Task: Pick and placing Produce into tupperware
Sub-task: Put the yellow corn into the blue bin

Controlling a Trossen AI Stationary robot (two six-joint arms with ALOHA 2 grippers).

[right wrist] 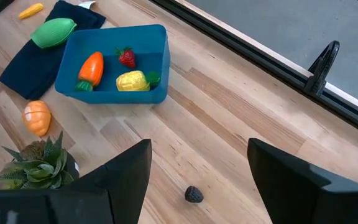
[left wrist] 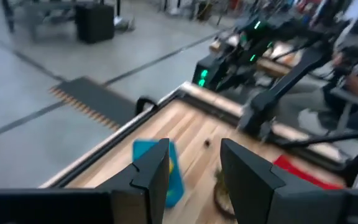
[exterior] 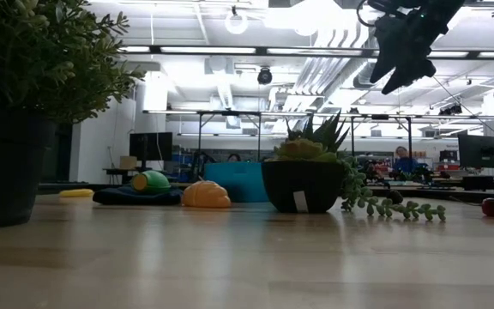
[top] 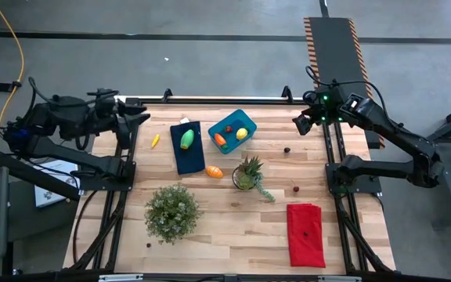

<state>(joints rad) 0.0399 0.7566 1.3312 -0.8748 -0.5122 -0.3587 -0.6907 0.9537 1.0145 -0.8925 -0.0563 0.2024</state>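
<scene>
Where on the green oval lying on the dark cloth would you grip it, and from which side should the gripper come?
Grip the green oval across its narrow middle, coming straight down from above. It lies flat on the dark cloth with its long axis along the cloth, so fingers closing across the short width probably seat best. The left gripper is open and nearer.

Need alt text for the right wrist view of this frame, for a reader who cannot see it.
A blue tub on a wooden table holds a carrot, a strawberry and a yellow piece. A green oval lies on a dark cloth; an orange piece lies outside. The open right end effector frames the view.
</scene>
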